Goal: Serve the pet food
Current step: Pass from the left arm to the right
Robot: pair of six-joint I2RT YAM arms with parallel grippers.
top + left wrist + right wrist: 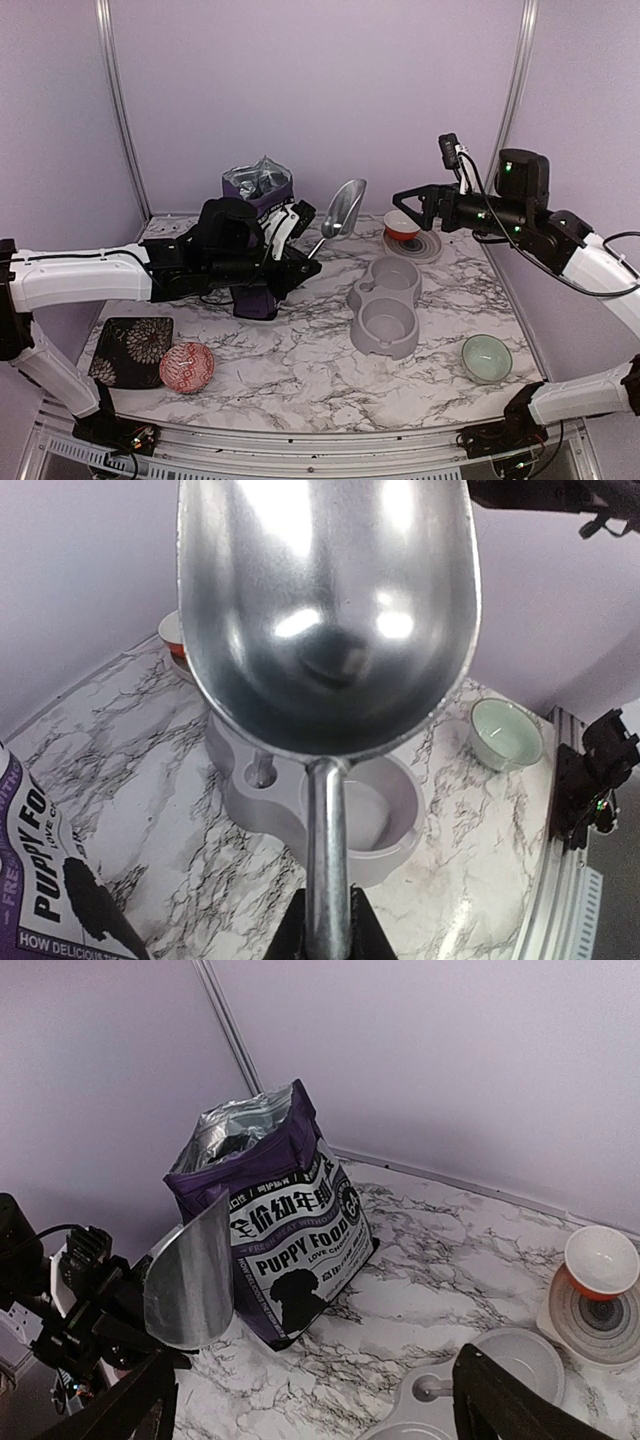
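Scoop empty, food out of sight

Scoop (330, 610), shiny and empty, filled the left wrist view, its handle pinched tight in the left gripper (327, 935). Right gripper (320, 1400) stood wide with nothing in it. No pet food showed; it was likely inside the purple puppy food bag (290, 1230), open on top. Such dry bits would be light, hard and quick to roll, so better scooped than pinched. The soft bag could tip, and its crumpled mouth looked tight. Grey double-bowl feeder (362, 297) sat near, empty.

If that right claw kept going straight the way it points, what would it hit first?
Probably the purple puppy food bag, standing ahead of the open right gripper. The metal scoop hangs just beside that line and might be clipped first; depth is unclear.
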